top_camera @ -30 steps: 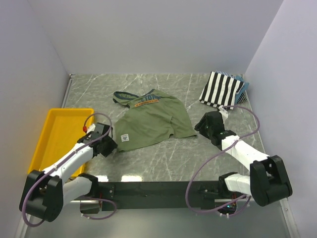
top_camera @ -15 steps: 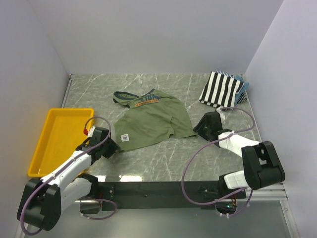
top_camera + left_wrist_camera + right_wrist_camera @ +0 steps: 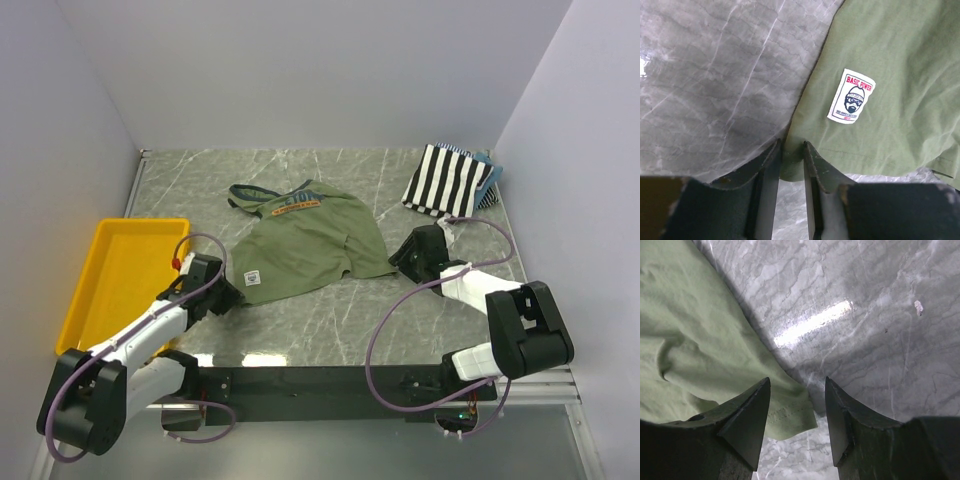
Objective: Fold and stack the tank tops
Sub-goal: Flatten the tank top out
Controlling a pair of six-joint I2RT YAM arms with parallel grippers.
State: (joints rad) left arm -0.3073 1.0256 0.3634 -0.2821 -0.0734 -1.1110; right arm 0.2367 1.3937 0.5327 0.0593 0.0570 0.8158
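Observation:
The olive-green tank top [image 3: 310, 240] lies spread flat mid-table, chest graphic toward the back. The black-and-white striped tank top [image 3: 450, 180] sits folded at the back right. My left gripper [image 3: 232, 293] is at the green top's near-left hem corner. In the left wrist view the left gripper [image 3: 791, 145] is closing on that corner of the cloth [image 3: 890, 75], just below its white label [image 3: 852, 96]. My right gripper [image 3: 397, 258] is at the near-right hem corner. In the right wrist view the right gripper [image 3: 797, 382] stands open, and the hem corner [image 3: 690, 340] lies between its fingers, untouched.
A yellow plastic tray [image 3: 110, 280] stands at the left edge, close beside my left arm. White walls close the table on three sides. A bit of blue cloth shows behind the striped top.
My left gripper's jaws have narrowed onto the green top's hem corner. The right gripper has come down at the other hem corner. The cloth itself has not moved.

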